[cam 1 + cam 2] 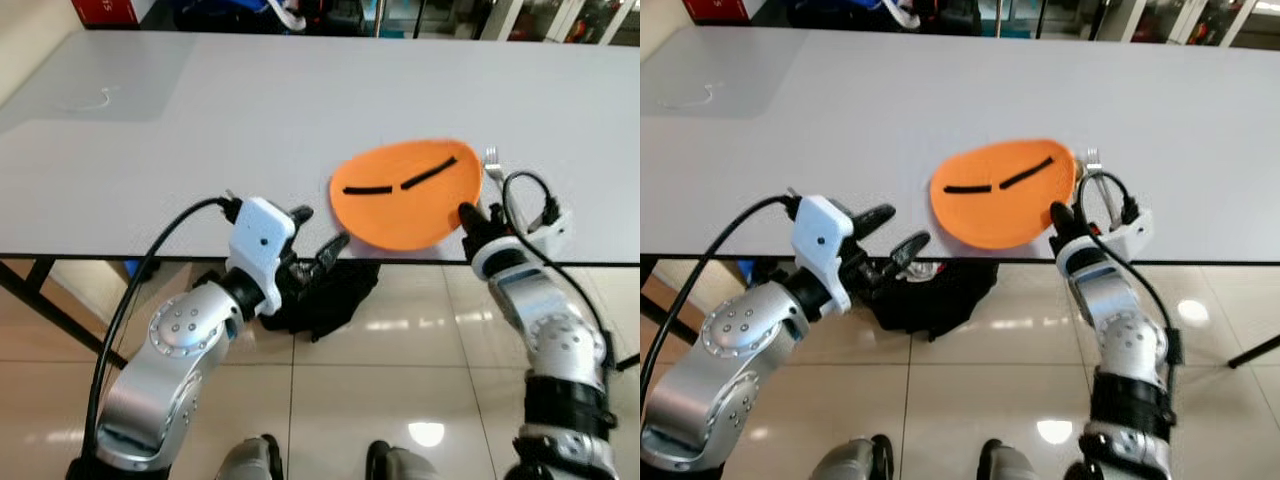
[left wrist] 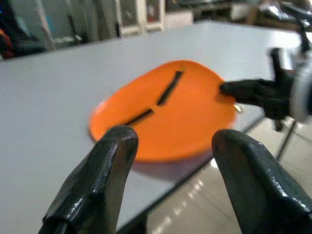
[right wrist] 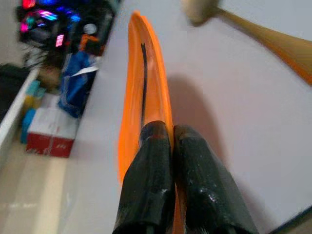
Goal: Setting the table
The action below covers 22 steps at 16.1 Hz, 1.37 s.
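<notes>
**Orange plate gripped at the worktop's near edge**

Orange plate (image 1: 408, 193), marked with two black strips, held tilted just above the near edge of the grey worktop (image 1: 250, 130), its rim pinched on the right side by the right end effector (image 1: 467, 215), fingers (image 3: 156, 165) closed on that rim. Fork (image 1: 491, 160) just beyond, beside the plate. Left end effector (image 1: 320, 240) spread wide, hovering off the near edge, empty. Judged as the placing step: plate probably wants lowering further in, flat, then releasing. Pale, bare worktop otherwise; glossy tiled floor (image 1: 400, 340) below, a black bag (image 1: 320, 295) under the edge, cluttered shelving at the far end.
</notes>
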Motion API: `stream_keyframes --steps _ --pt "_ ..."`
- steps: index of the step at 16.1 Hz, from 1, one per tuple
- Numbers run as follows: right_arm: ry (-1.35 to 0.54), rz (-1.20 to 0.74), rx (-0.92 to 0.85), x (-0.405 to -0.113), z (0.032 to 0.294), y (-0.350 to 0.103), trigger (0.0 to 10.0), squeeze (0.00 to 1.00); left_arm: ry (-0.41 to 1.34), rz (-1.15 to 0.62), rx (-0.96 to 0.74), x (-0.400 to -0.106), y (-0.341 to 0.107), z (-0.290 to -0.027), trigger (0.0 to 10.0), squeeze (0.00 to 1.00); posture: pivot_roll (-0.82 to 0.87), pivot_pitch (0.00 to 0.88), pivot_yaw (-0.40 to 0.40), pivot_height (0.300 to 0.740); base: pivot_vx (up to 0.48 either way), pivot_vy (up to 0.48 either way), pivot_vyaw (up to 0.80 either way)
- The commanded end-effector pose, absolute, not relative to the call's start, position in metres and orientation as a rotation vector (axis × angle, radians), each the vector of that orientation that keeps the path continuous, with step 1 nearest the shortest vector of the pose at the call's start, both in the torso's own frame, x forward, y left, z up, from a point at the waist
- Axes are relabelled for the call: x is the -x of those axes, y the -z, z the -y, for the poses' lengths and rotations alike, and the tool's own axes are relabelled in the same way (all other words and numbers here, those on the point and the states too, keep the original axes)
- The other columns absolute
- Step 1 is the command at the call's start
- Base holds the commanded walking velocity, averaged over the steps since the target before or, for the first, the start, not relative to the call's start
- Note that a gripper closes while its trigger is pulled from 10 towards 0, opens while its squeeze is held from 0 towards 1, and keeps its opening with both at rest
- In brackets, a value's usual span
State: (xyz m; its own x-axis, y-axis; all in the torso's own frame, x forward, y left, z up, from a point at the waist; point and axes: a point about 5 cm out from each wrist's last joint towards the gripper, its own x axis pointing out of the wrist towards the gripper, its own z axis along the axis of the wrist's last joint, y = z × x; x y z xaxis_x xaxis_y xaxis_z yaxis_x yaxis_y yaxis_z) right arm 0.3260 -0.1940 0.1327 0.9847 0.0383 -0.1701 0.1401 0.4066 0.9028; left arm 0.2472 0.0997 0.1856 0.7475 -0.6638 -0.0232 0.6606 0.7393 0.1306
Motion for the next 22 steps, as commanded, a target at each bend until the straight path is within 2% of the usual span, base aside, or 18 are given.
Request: stream_keyframes --steps 1,5,6,7,8,9,13,15,18,22 --pt "0.066 -0.122 -1.168 -0.329 0.198 -0.138 10.0 0.00 0.768 0.003 -0.134 -0.243 -0.182 -0.096 10.0 0.00 0.03 0.152 0.023 0.740 0.000 0.000 0.00" --pt "0.150 -0.123 -1.212 -0.336 0.209 -0.121 10.0 0.00 0.808 0.004 -0.130 -0.247 -0.185 -0.092 10.0 0.00 0.04 0.133 0.052 0.740 0.000 0.000 0.00" --pt "0.158 -0.177 -1.183 -0.339 0.209 -0.113 10.0 0.00 0.821 0.006 -0.131 -0.249 -0.186 -0.092 10.0 0.00 0.04 0.127 0.055 0.740 0.000 0.000 0.00" --pt "0.158 -0.169 -1.193 -0.341 0.210 -0.113 10.0 0.04 0.827 0.001 -0.130 -0.248 -0.185 -0.092 10.0 0.00 0.05 0.120 0.052 0.740 0.000 0.000 0.00" --pt "0.153 -0.172 -1.208 -0.343 0.211 -0.113 10.0 0.84 0.831 -0.005 -0.131 -0.248 -0.185 -0.093 10.0 0.00 0.05 0.117 0.049 0.740 0.000 0.000 0.00" --pt "0.131 -0.211 -1.182 -0.345 0.209 -0.111 10.0 0.91 0.831 -0.009 -0.136 -0.247 -0.184 -0.094 10.0 0.00 0.06 0.111 0.042 0.740 0.000 0.000 0.00" --pt "0.039 -0.266 -1.122 -0.344 0.202 -0.111 10.0 0.93 0.823 -0.014 -0.137 -0.246 -0.184 -0.095 10.0 0.00 0.06 0.109 0.035 0.740 0.000 0.000 0.00" --pt "-0.009 -0.278 -1.097 -0.343 0.201 -0.111 10.0 1.00 0.821 -0.012 -0.133 -0.247 -0.184 -0.094 10.0 0.00 0.06 0.105 0.032 0.740 0.000 0.000 0.00" --pt "-0.020 -0.285 -1.092 -0.344 0.200 -0.111 10.0 1.00 0.820 -0.010 -0.132 -0.248 -0.184 -0.094 10.0 0.00 0.06 0.105 0.032 0.740 0.000 0.000 0.00" --pt "-0.053 -0.407 -0.919 -0.340 0.196 -0.092 10.0 1.00 0.833 -0.007 -0.133 -0.251 -0.185 -0.090 10.0 0.00 0.05 0.095 0.039 0.740 0.000 0.000 0.00"
